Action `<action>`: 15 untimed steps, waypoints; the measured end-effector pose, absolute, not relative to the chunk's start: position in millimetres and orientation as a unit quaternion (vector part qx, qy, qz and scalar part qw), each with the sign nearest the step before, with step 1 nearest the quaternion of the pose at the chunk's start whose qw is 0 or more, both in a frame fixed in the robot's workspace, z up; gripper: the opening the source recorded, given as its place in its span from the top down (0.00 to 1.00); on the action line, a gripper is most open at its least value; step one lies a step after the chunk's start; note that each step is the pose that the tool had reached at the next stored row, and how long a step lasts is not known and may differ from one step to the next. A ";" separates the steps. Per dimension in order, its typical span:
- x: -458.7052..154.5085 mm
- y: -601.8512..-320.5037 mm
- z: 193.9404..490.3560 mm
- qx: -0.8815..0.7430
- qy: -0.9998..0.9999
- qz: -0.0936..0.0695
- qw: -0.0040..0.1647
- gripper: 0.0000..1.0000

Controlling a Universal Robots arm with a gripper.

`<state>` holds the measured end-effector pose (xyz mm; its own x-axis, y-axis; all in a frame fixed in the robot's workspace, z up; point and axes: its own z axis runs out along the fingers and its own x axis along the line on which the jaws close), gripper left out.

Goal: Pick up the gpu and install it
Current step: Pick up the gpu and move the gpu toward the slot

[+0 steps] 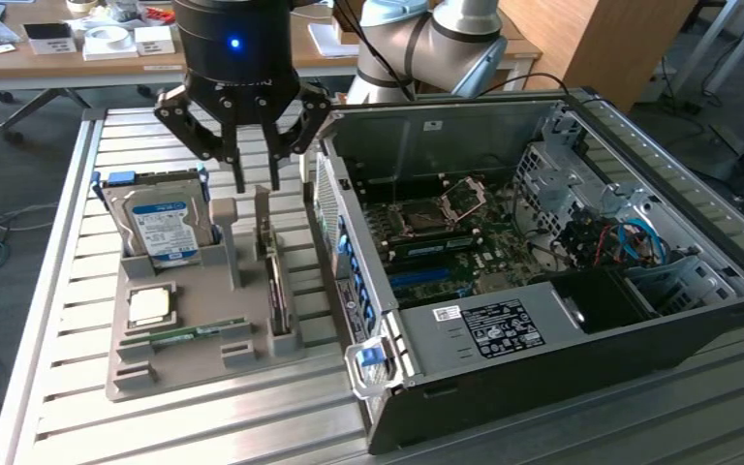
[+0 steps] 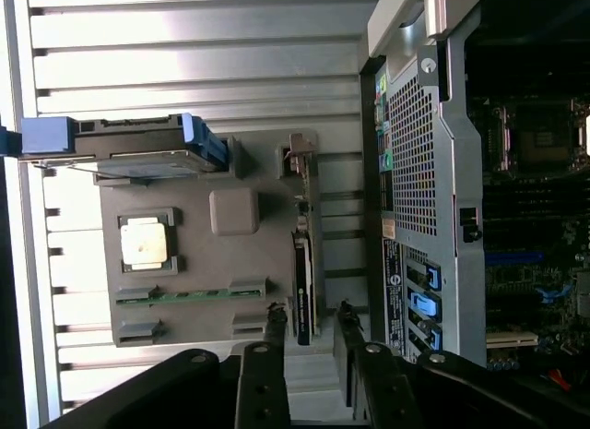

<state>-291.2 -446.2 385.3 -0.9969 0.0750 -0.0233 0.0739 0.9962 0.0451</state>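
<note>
In the lower left of the exterior view, a grey holder [image 1: 191, 366] sits on the slatted desk [image 1: 152, 431], just beside the open computer case [image 1: 541, 387]. The gpu [image 1: 276, 295] stands on edge in the slot along the holder's right side, nearest the case. A green memory stick [image 1: 191, 336] and a processor chip [image 1: 150, 306] lie to its left. Farther back a hard drive [image 1: 159, 228] stands upright. Above, at upper centre-left, the gripper [image 1: 256, 184] hangs over the card's far end, fingers spread and holding nothing.
</note>
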 end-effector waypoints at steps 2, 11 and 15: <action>-291.2 -446.2 385.3 0.037 0.999 0.022 0.012 0.65; -291.2 -446.2 378.0 0.037 0.999 0.022 0.012 0.58; -291.2 -446.2 372.1 0.037 0.999 0.023 0.013 0.58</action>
<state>-291.2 -446.2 372.1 -0.9969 0.0750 -0.0233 0.0739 0.9962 0.0461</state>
